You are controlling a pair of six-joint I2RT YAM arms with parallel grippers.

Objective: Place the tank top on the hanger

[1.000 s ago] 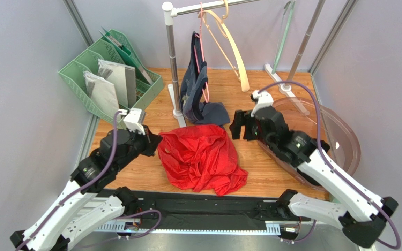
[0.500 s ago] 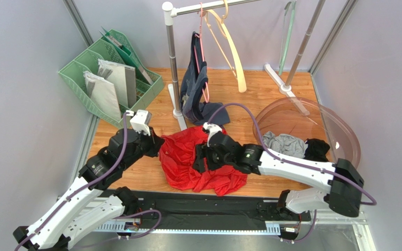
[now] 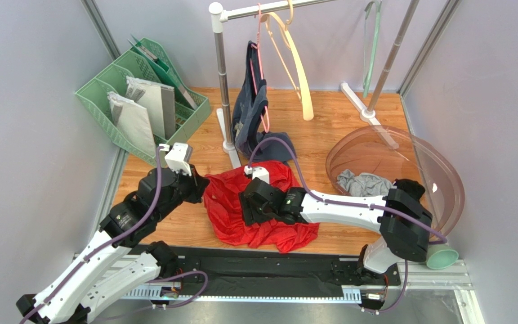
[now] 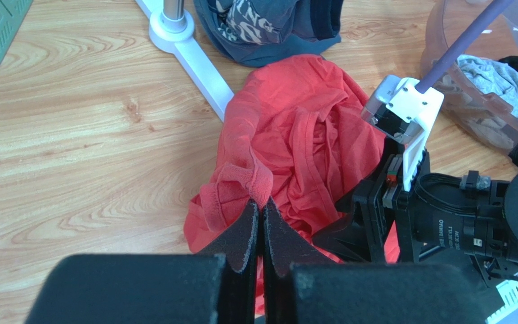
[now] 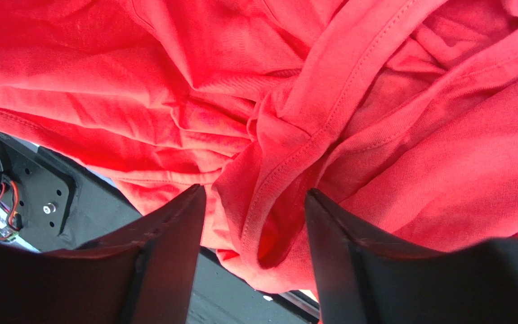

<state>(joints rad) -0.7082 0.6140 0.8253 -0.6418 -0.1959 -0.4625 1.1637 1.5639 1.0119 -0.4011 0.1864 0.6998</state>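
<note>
The red tank top [image 3: 268, 226] lies crumpled on the wooden table near the front edge. My left gripper [image 4: 262, 206] is shut on a fold of its left hem; it also shows at the cloth's left side in the top view [image 3: 204, 191]. My right gripper [image 3: 249, 210] is open, low over the middle of the tank top. In the right wrist view [image 5: 253, 199] its fingers straddle a stitched hem fold of the tank top [image 5: 309, 135]. The cream hanger [image 3: 299, 64] hangs from the rail at the back.
A navy top [image 3: 255, 108] hangs on a pink hanger [image 3: 260, 61] by the rack pole [image 3: 224, 81]. A green file rack [image 3: 140, 94] stands back left. A clear bowl [image 3: 430, 169] with a grey cloth [image 3: 363, 182] sits right. A mint hanger [image 3: 370, 47] hangs back right.
My right arm has swung from beside the bowl leftward onto the tank top and lowered, open. The left gripper has stayed shut on the hem. The cream hanger sways.
</note>
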